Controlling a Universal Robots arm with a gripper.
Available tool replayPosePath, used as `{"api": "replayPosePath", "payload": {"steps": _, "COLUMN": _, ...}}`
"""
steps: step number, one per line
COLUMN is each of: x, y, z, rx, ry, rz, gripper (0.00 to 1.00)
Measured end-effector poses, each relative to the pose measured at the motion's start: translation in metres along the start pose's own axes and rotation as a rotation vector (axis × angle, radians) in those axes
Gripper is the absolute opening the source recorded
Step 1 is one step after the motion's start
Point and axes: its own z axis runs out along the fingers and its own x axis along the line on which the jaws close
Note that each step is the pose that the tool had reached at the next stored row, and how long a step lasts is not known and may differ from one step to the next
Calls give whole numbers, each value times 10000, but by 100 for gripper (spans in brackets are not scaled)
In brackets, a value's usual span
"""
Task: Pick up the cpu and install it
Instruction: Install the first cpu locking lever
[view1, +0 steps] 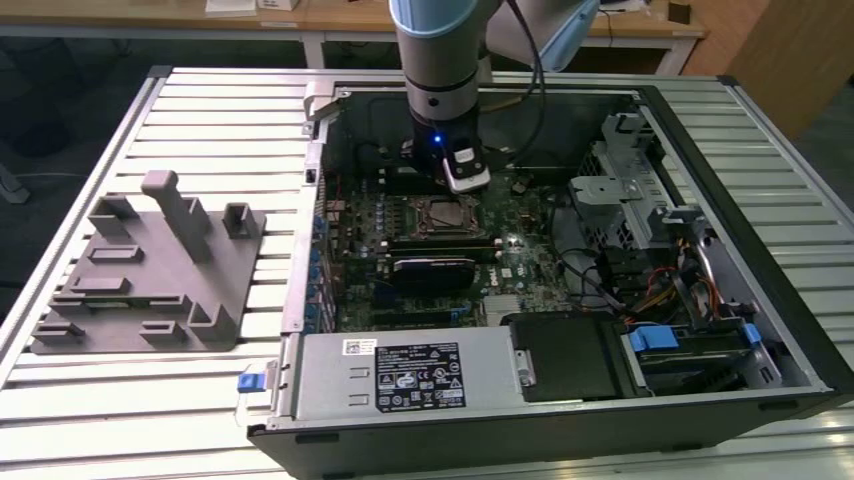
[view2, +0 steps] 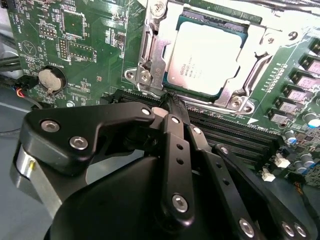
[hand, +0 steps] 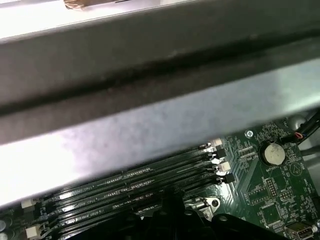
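You're in a lab or workshop: an opened computer case (view1: 561, 250) lies on a slatted metal table (view1: 200, 110), a grey plastic fixture (view1: 147, 270) sits beside it, and wooden desks (view1: 334, 25) stand behind.

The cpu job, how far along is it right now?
Mostly done, it seems: the cpu already lies in its socket on the motherboard, inside the metal frame. The gripper holds nothing; its fingers are together just beside the socket, above the memory slots. Whether the frame is latched can't be told.
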Motion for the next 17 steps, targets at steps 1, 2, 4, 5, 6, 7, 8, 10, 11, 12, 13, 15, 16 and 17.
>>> {"api": "replayPosePath", "payload": {"steps": 1, "x": 0, "y": -2, "z": 3, "rx": -5, "ry": 6, "rz": -33, "gripper": 11}}
{"api": "replayPosePath", "payload": {"steps": 2, "x": 0, "y": -2, "z": 3, "rx": -8, "ry": 13, "rz": -63, "gripper": 11}}
{"api": "replayPosePath", "payload": {"steps": 4, "x": -1, "y": -3, "z": 3, "rx": -18, "ry": 28, "rz": -122, "gripper": 11}}
{"api": "replayPosePath", "payload": {"steps": 5, "x": -2, "y": -3, "z": 4, "rx": -25, "ry": 34, "rz": -141, "gripper": 11}}
{"api": "replayPosePath", "payload": {"steps": 6, "x": -4, "y": -4, "z": 4, "rx": -37, "ry": 41, "rz": -158, "gripper": 11}}
{"api": "replayPosePath", "payload": {"steps": 7, "x": -7, "y": -4, "z": 4, "rx": -58, "ry": 51, "rz": -174, "gripper": 11}}
{"api": "replayPosePath", "payload": {"steps": 8, "x": -11, "y": -3, "z": 6, "rx": -75, "ry": 58, "rz": -192, "gripper": 11}}
{"api": "replayPosePath", "payload": {"steps": 10, "x": -18, "y": -4, "z": 7, "rx": -92, "ry": 68, "rz": -224, "gripper": 11}}
{"api": "replayPosePath", "payload": {"steps": 11, "x": -21, "y": -4, "z": 8, "rx": -95, "ry": 71, "rz": -235, "gripper": 11}}
{"api": "replayPosePath", "payload": {"steps": 12, "x": -24, "y": -6, "z": 7, "rx": -96, "ry": 73, "rz": -245, "gripper": 11}}
{"api": "replayPosePath", "payload": {"steps": 13, "x": -26, "y": -8, "z": 7, "rx": -97, "ry": 75, "rz": -250, "gripper": 11}}
{"api": "replayPosePath", "payload": {"steps": 15, "x": -33, "y": -11, "z": 7, "rx": -97, "ry": 77, "rz": -261, "gripper": 11}}
{"api": "replayPosePath", "payload": {"steps": 16, "x": -37, "y": -11, "z": 8, "rx": -97, "ry": 78, "rz": -266, "gripper": 11}}
{"api": "replayPosePath", "payload": {"steps": 17, "x": -40, "y": -11, "z": 8, "rx": -97, "ry": 79, "rz": -270, "gripper": 11}}
